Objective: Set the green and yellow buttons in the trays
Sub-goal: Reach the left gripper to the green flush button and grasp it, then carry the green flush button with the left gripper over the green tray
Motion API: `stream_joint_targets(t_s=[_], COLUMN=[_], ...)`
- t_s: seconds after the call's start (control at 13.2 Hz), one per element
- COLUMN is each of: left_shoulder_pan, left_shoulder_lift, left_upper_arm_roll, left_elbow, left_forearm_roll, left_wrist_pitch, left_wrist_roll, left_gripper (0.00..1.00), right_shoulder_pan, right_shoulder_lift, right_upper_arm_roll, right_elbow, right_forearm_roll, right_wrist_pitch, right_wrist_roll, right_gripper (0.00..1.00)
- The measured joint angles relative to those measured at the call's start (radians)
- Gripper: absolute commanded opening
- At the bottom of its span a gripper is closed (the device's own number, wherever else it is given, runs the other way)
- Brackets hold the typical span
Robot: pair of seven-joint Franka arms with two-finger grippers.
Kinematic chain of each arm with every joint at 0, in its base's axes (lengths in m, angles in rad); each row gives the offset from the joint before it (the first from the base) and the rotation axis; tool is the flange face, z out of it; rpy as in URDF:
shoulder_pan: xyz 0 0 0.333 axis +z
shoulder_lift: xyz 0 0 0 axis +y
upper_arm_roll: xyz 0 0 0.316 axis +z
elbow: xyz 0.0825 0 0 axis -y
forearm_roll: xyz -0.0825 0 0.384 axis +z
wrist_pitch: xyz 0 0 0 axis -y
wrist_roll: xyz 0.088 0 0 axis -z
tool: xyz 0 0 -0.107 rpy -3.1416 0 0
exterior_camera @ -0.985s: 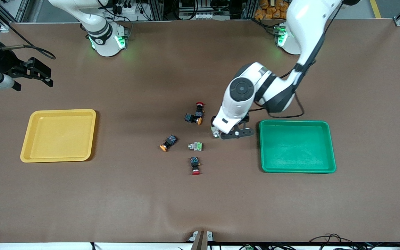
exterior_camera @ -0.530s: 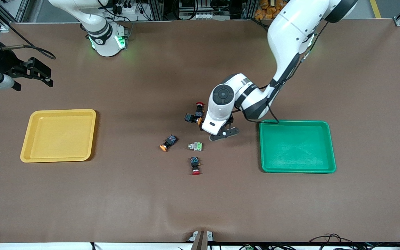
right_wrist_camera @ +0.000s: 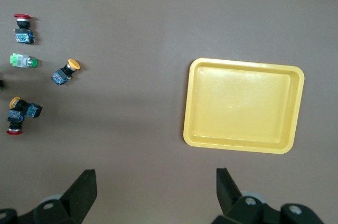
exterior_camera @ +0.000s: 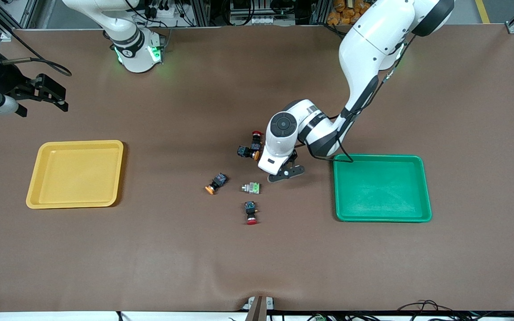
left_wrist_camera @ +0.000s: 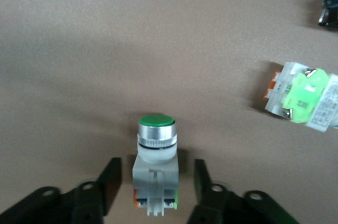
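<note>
In the left wrist view a green-capped, grey-white button [left_wrist_camera: 156,129] stands on the mat between the fingers of my left gripper [left_wrist_camera: 157,167]. The gripper is open, with a gap on each side of the button. In the front view my left gripper [exterior_camera: 281,173] is low over the mat beside the green tray [exterior_camera: 382,187], and its hand hides that button. A second green button [exterior_camera: 251,188] [left_wrist_camera: 303,97] lies nearby. Two orange-yellow capped buttons [exterior_camera: 216,183] [exterior_camera: 249,153] lie on the mat. The yellow tray [exterior_camera: 76,174] [right_wrist_camera: 243,105] is empty. My right gripper [exterior_camera: 54,94] [right_wrist_camera: 153,192] waits open, high above the table at the right arm's end.
Two red-capped black switches lie among the buttons: one [exterior_camera: 257,136] touches an orange-yellow one, the other [exterior_camera: 251,211] lies nearest the front camera. The brown mat [exterior_camera: 257,258] covers the table. A small fixture [exterior_camera: 259,305] sits at the mat's near edge.
My left arm has moved from beside the green tray toward the right arm's end, and its hand now covers the green button in the front view. The right arm has not moved.
</note>
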Motion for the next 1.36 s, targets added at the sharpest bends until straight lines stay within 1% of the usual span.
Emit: stream_joint_targets(t_s=[0.15, 0.3, 0.76, 0.98, 1.36], left_shoulder_pan=[0.01, 0.041, 0.232, 0.293, 0.4], left_shoulder_lift=[-0.001, -0.015, -0.193, -0.21, -0.218], left_upper_arm_roll=[0.001, 0.005, -0.002, -0.008, -0.014], left_elbow=[0.009, 0.023, 0.032, 0.013, -0.067], left_forearm_roll=[0.02, 0.031, 0.031, 0.03, 0.03], left_wrist_pitch=[0.0, -0.009, -0.26, -0.284, -0.285], left_wrist_roll=[0.004, 0.035, 0.387, 0.46, 0.536], left_gripper=[0.0, 0.0, 0.0, 0.0, 0.0], right_shoulder_pan=[0.0, 0.0, 0.0, 0.0, -0.028], right_shoulder_lift=[0.0, 0.002, 0.04, 0.053, 0.119], right_upper_arm_roll=[0.0, 0.0, 0.0, 0.0, -0.005], right_elbow=[0.0, 0.0, 0.0, 0.0, 0.0], right_forearm_roll=[0.0, 0.0, 0.0, -0.001, -0.01], right_wrist_pitch=[0.0, 0.0, 0.005, 0.005, 0.032], right_wrist_roll=[0.0, 0.0, 0.0, 0.0, -0.002], right_gripper=[1.0, 1.0, 1.0, 1.0, 1.0])
